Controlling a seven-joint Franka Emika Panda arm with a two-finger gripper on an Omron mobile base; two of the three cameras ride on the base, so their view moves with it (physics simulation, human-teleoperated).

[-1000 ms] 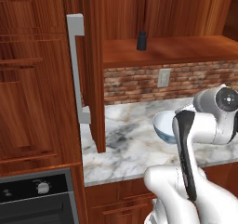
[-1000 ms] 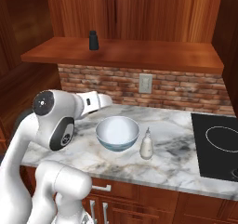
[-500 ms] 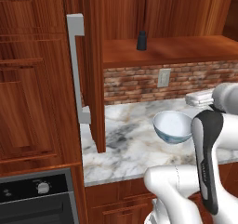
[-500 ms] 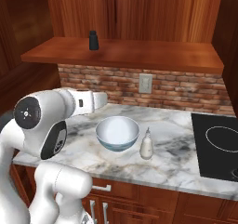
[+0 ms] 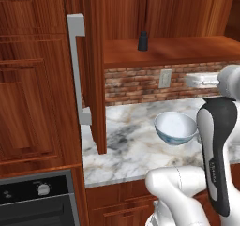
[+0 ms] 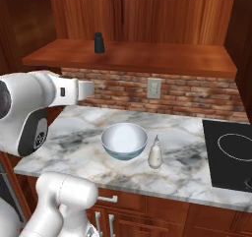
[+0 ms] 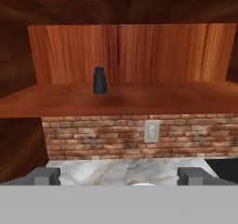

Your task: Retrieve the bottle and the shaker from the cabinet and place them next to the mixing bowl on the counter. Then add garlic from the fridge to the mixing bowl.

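Observation:
The dark shaker [image 5: 143,41] [image 6: 99,43] [image 7: 99,80] stands upright on the shelf of the open cabinet [image 5: 96,70]. On the marble counter [image 6: 74,145] sits the mixing bowl [image 6: 124,140] [image 5: 176,128], and the cream bottle [image 6: 155,152] stands upright just right of it. My gripper [image 7: 119,176] is open and holds nothing. It hangs above the counter, level with the brick wall, facing the shelf from well short of the shaker. The garlic and the fridge are out of view.
The cabinet door with its grey bar handle [image 5: 77,70] juts out over the counter's left end. A black cooktop [image 6: 231,155] lies at the right. A wall outlet [image 6: 154,88] sits in the brick backsplash. An oven [image 5: 37,197] is below on the left.
My arm has swung back and its hand has risen a little toward shelf height. The shaker, bowl and bottle have not moved. The gripper stays open.

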